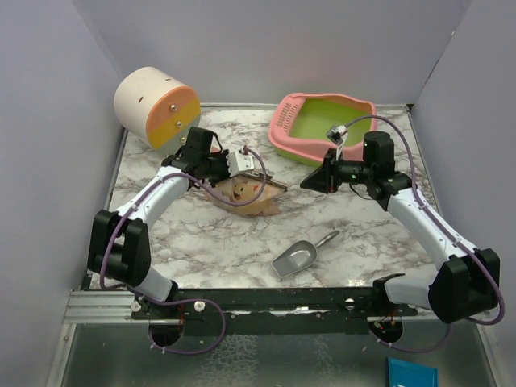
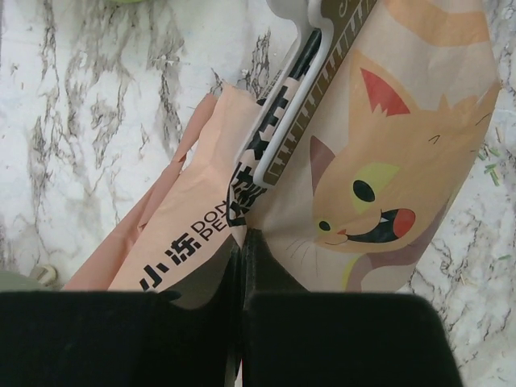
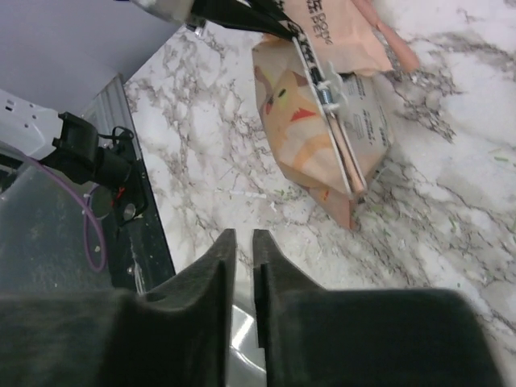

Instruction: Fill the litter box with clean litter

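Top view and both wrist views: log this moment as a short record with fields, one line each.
litter box: far right of the table, green basin looks bare
bag: cat-printed, standing mid-table, sealed by a clip
scoop: grey metal, lying near the front, untouched
cylinder: cream-and-orange, far left
left gripper: shut on the bag's edge
right gripper: jaws nearly together, holding nothing, short of the bag

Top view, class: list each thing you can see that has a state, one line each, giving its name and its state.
litter box: upright on the table, green basin looks empty.
bag: standing upright, clip across its top, pinched at one edge by the left gripper.
left gripper: fingers shut on the bag.
right gripper: fingers nearly together, holding nothing.
scoop: lying on the table, untouched.
cylinder: tipped on its side.
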`<state>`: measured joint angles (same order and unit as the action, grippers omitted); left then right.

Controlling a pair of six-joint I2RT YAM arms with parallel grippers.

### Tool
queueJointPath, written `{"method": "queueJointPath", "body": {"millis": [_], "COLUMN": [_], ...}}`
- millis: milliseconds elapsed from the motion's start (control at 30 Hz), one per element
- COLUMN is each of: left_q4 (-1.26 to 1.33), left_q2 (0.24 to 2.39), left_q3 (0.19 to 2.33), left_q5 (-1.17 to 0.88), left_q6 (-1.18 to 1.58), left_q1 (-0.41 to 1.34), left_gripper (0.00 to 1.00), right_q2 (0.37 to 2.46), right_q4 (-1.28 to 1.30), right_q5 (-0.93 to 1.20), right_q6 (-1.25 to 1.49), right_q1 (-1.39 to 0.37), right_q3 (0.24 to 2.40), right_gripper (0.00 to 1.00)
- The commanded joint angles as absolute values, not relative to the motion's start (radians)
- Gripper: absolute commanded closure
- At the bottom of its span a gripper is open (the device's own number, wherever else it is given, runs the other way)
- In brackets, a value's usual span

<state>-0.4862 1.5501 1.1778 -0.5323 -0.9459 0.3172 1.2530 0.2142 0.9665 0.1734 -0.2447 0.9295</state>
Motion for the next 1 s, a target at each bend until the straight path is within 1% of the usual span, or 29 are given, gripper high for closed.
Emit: {"method": "queueJointPath", "body": {"millis": [0,133,233,467,733,967], "left_q4": [-0.219,-0.074,-0.02,0.02,0.104,0.097], "left_q2": [1.463,1.385,1.362,1.407,1.403,1.397], "left_q3": [1.068,0.993,0.993,1.06,1.067,1.024], "left_q5": [-0.415,-0.405,-0.422,-0.439,-0.511,-0.482], "left_q6": [-0.864,-0.889,-0.916,-0.954,-0.848,-0.811], "left_q1": [0.371,0.403,0.411,0.411,0.413,0.413], "left_gripper": [1.0,1.0,1.0,1.0,1.0,1.0], "right_q2": [1.253,1.295,1.335,1.455,1.496,1.584], "right_q4": [0.185,0.174,0.154,0.232,0.195,0.198], "right_q5": [0.874,0.852,0.853,0.787,0.704,0.684], "right_q6": [0.084,-0.001,-0.052,-0.171,-0.199,-0.199], "right_q1": [-0.314,-0.33,-0.342,-0.408,-0.436,-0.459], "right_q3": [1.009,1.054,1.072,1.159,1.168,1.207], "right_gripper": [0.76,0.68,0.68,0.65,0.64,0.64]}}
